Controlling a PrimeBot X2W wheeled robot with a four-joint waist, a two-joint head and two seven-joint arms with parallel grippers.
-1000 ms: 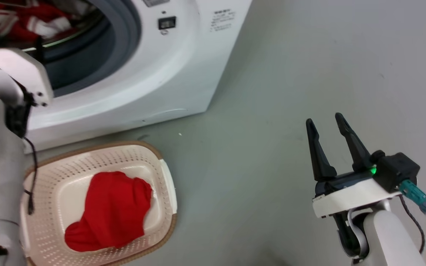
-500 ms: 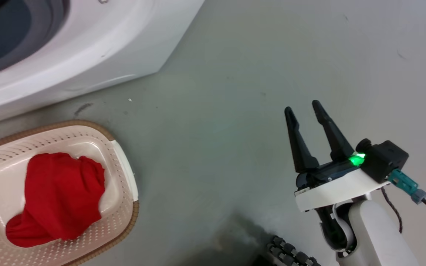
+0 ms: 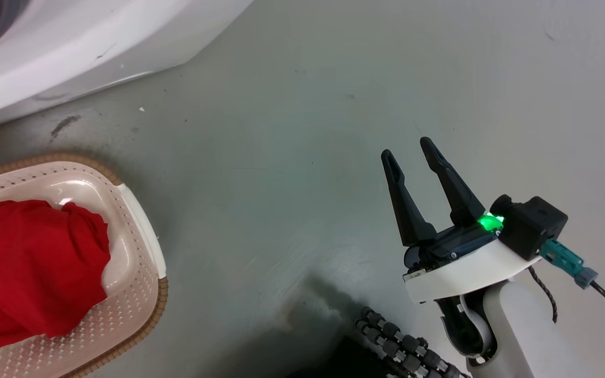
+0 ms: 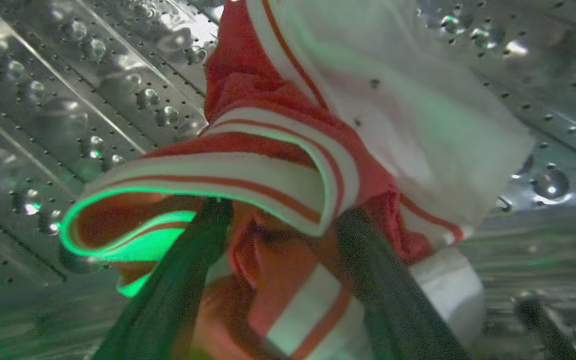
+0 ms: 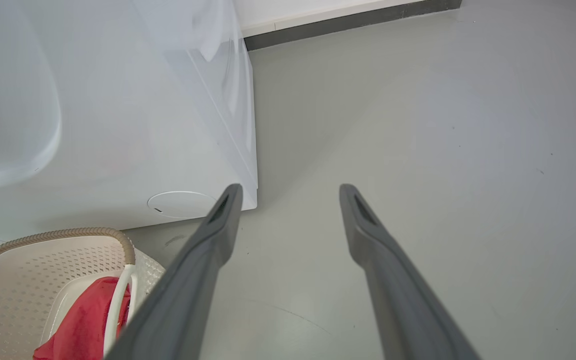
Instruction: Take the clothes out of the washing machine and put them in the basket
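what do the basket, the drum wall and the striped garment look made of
Basket: moulded plastic, cream, slight sheen; punched hole rows, brown woven-look rim.
Drum wall: polished metal, probably steel; mirror glints, raised bumps, small holes.
Striped garment: soft fabric, seemingly a knit; it folds and drapes, weave too blurred to confirm.

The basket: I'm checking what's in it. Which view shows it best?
The head view: it looks down into the basket, red garment lying inside. The right wrist view catches a rim corner, partly behind the right tool. The left wrist view faces the drum.
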